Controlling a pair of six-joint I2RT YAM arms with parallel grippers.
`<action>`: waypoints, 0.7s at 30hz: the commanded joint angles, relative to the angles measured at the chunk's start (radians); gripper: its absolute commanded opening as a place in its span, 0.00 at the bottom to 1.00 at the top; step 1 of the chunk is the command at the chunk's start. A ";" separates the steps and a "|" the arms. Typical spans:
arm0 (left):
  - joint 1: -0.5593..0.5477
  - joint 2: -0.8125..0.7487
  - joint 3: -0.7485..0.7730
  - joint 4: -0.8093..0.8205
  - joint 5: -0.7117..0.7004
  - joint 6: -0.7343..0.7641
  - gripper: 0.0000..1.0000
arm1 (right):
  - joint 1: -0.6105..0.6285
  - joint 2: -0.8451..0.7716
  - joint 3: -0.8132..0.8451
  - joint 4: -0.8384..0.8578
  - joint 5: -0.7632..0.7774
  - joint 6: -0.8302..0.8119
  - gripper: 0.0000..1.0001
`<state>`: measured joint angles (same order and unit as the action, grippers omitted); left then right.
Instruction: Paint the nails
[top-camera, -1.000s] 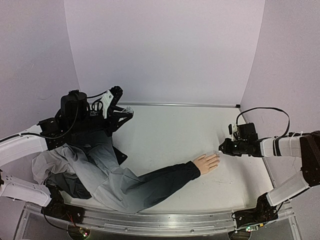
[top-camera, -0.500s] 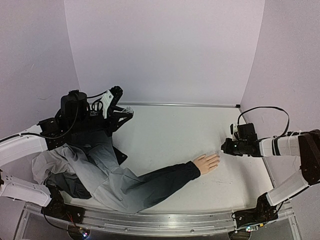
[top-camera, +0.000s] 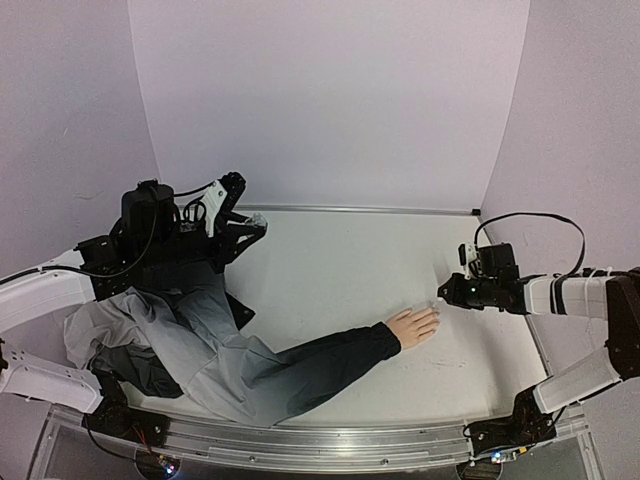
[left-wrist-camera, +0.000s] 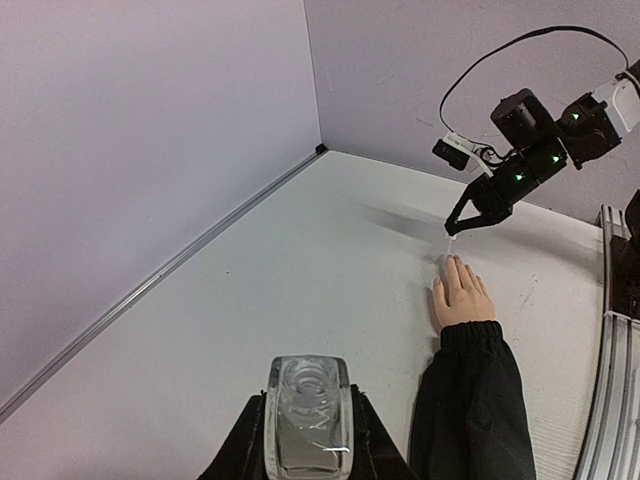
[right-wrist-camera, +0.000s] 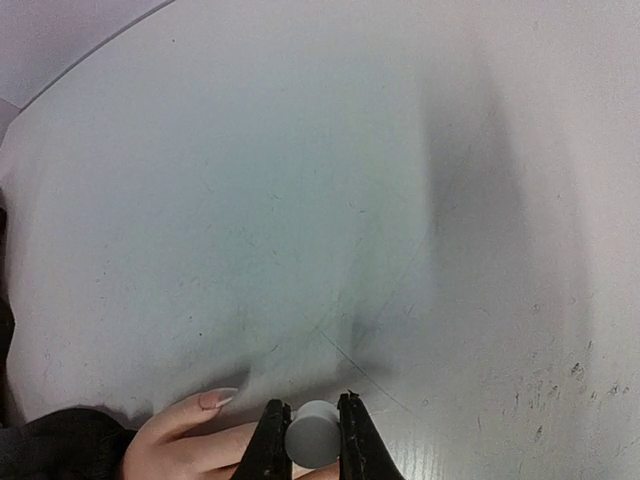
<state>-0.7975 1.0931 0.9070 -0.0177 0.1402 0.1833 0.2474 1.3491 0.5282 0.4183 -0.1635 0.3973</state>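
Beneath right gripper (right-wrist-camera: 311, 432), pale peach mannequin hand (right-wrist-camera: 185, 447), one of its nails (right-wrist-camera: 213, 400) beside jaws; gripper pinches small grey round cap (right-wrist-camera: 311, 440); left gripper (left-wrist-camera: 308, 435) clamps clear squarish bottle (left-wrist-camera: 308, 395).

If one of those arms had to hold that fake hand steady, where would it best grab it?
Probably at the wrist, just where the dark sleeve ends, coming straight down with the jaws across it. The mannequin hand lies flat on the table, so its sides are free there, and the nails are left clear for the right gripper.
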 joint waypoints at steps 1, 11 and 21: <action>0.004 -0.028 0.006 0.036 0.021 -0.002 0.00 | -0.002 -0.006 0.016 -0.006 -0.038 -0.009 0.00; 0.004 -0.017 0.006 0.036 0.015 0.001 0.00 | -0.003 0.045 0.031 -0.006 0.005 0.003 0.00; 0.004 -0.006 0.009 0.036 0.017 0.004 0.00 | -0.002 0.063 0.034 0.018 0.083 -0.001 0.00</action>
<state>-0.7975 1.0931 0.9070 -0.0177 0.1406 0.1833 0.2474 1.4021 0.5285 0.4210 -0.1329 0.3977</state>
